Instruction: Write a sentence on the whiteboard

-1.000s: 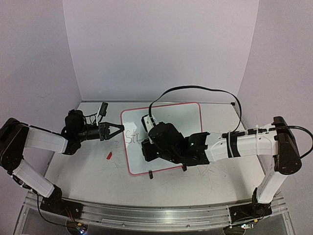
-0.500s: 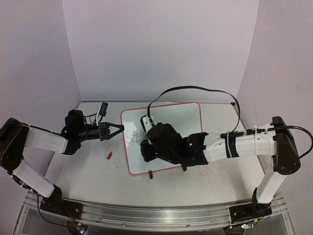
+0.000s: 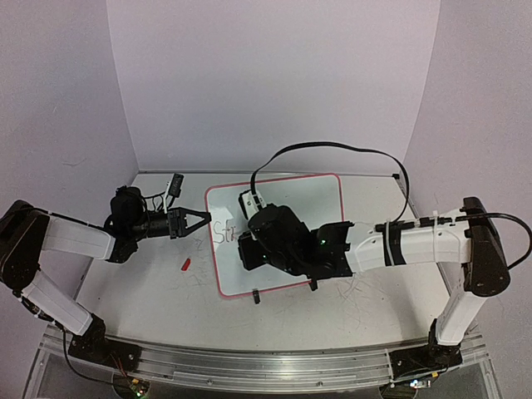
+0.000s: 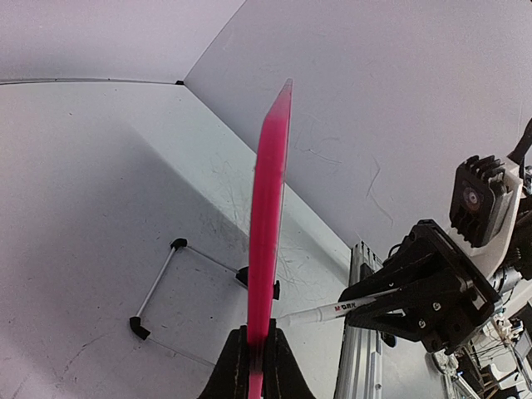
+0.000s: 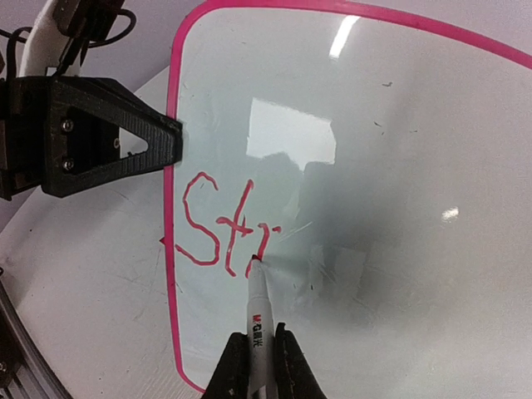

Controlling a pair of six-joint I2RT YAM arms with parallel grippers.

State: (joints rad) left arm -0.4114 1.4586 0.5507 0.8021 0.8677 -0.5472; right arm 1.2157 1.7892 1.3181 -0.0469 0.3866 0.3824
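Plain lilac wall panels (image 3: 274, 83) box in the upper frame, meeting at two corners. Below them lies a scuffed pale bench (image 3: 133, 283), with an aluminium rail (image 3: 249, 370) along the bottom edge. The light is soft and even.

whiteboard (image 3: 316, 198) right half: right arm over it | left rim: left hand (image 3: 206, 218) blocks
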